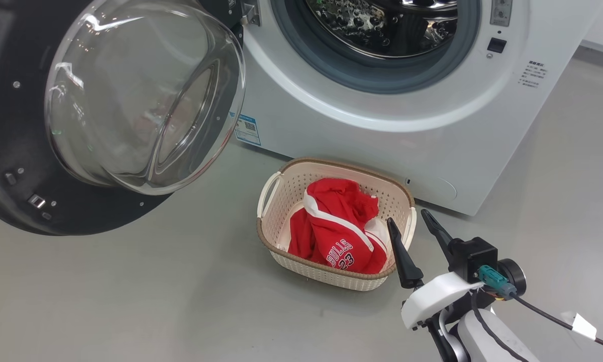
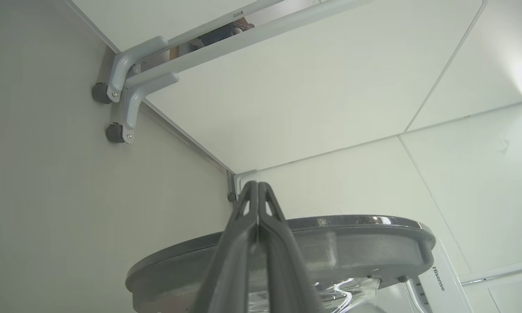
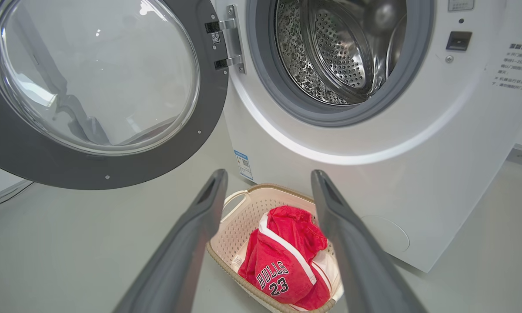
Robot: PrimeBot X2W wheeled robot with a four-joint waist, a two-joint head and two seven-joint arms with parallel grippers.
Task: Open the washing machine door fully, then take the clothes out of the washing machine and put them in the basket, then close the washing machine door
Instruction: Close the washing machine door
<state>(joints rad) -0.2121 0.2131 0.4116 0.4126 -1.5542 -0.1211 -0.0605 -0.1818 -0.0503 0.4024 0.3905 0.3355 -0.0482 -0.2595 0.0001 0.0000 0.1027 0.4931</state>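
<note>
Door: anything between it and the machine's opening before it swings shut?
Nothing visible in the opening. The basket with the clothes sits on the floor below it, seemingly lower than the door; the open right gripper hovers low by its rim.

Drum mouth (image 1: 377, 30) of the washing machine (image 1: 382, 136) is open. The door (image 1: 10, 166) stands wide to the left on its hinge, with its glass bowl bulging out over the floor (image 1: 130, 291) left of the mouth. The basket (image 1: 281, 201) sits on the floor just before the machine's front, below the mouth. Clothes (image 1: 339, 226) are heaped in its middle, with gaps along its left wall. Bare floor lies in front of and left of the basket. The right gripper (image 1: 407, 215), fingers spread, is just beside the basket's right rim. The left gripper (image 2: 257, 183), fingers pressed together, crosses the door's edge.
</note>
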